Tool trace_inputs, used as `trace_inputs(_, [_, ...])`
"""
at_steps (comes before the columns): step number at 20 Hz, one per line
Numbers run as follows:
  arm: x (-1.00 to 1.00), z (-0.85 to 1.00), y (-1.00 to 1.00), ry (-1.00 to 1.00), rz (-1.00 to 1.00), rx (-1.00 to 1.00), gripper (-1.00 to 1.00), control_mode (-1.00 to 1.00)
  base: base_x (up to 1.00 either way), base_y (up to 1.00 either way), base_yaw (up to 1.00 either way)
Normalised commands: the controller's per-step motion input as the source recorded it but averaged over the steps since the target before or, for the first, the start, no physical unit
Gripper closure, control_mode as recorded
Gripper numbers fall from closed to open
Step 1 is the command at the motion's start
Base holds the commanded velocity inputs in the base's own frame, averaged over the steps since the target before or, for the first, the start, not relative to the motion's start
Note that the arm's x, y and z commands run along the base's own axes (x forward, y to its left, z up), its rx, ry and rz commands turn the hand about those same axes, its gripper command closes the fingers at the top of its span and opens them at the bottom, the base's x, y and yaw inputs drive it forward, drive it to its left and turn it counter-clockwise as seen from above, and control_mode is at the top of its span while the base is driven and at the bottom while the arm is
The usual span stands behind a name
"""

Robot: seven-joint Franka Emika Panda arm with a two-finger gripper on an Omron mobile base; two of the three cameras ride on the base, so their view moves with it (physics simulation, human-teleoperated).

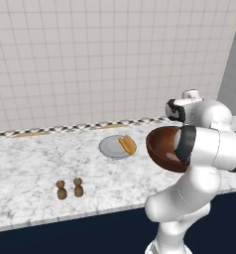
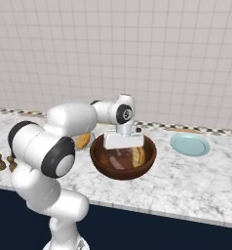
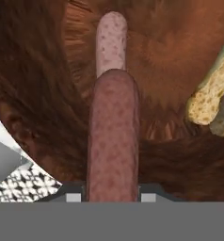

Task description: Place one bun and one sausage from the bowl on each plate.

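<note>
In the bowl (image 2: 123,163), our tool (image 3: 113,197) closes around the nearer sausage (image 3: 113,141) at one end. We judge it light, firm and smooth, so gripping nearer its middle would keep it from swinging.

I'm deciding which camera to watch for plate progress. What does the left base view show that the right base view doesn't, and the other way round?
Left base view: the whole grey plate with a bun on it.
Right base view: the pale blue-green plate, bare, and the hand lowered into the bowl beside a bun and sausage lying there.
Both: the bowl, two small brown shakers, the marble counter, tiled wall.
</note>
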Motion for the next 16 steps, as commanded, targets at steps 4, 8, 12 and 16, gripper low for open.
trace_inputs(4, [0.01,0.5,1.0,-0.18,-0.11,0.0,1.0,-1.0,0.0,0.0,0.0])
trace_inputs(8, [0.2,0.36,1.0,-0.12,-0.16,0.0,1.0,-1.0,0.0,0.0,0.0])
trace_inputs(12, [0.22,0.11,1.0,-0.03,-0.17,0.0,1.0,-1.0,0.0,0.0,0.0])
trace_inputs(16, [0.22,0.02,1.0,0.0,-0.22,0.0,1.0,-1.0,0.0,0.0,0.0])
